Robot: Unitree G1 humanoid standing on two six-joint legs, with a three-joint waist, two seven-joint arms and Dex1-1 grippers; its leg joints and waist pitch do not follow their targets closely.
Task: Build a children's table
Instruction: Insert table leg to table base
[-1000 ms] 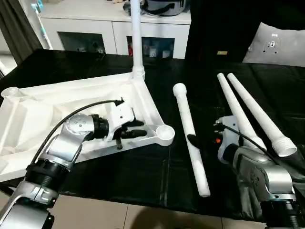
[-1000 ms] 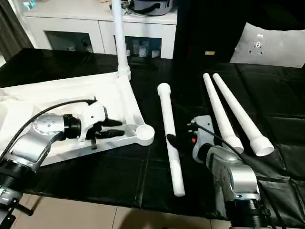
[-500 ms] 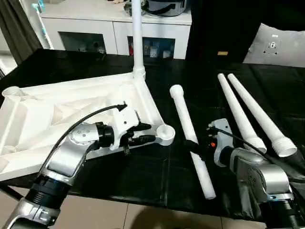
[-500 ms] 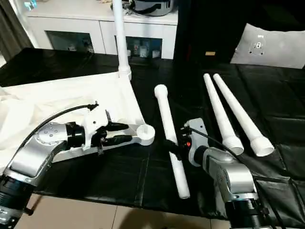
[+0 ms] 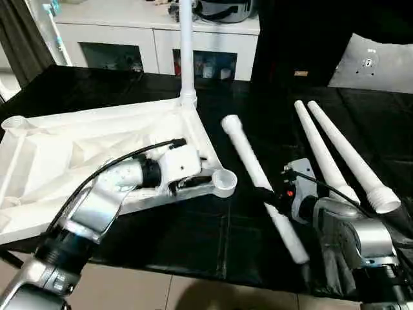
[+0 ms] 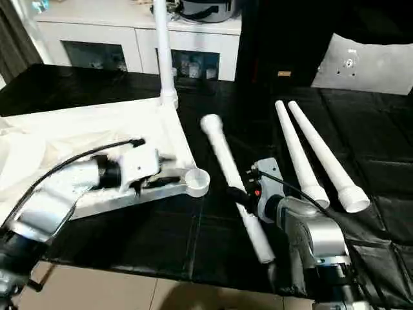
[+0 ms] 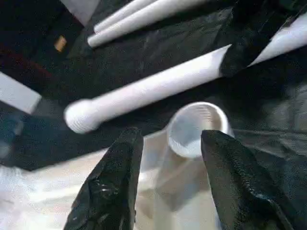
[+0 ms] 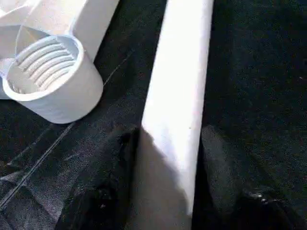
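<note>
One black sheet covers the work surface; right gripper [image 8: 163, 191] clasps a leg [image 5: 258, 181]; left gripper [image 7: 168, 187] gapes; no legible writing.

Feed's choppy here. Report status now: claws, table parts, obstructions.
Right claw shut on loose leg. Left claw open at empty corner socket of tabletop. One leg fitted upright, two spare legs lying aside. No obstructions seen.
</note>
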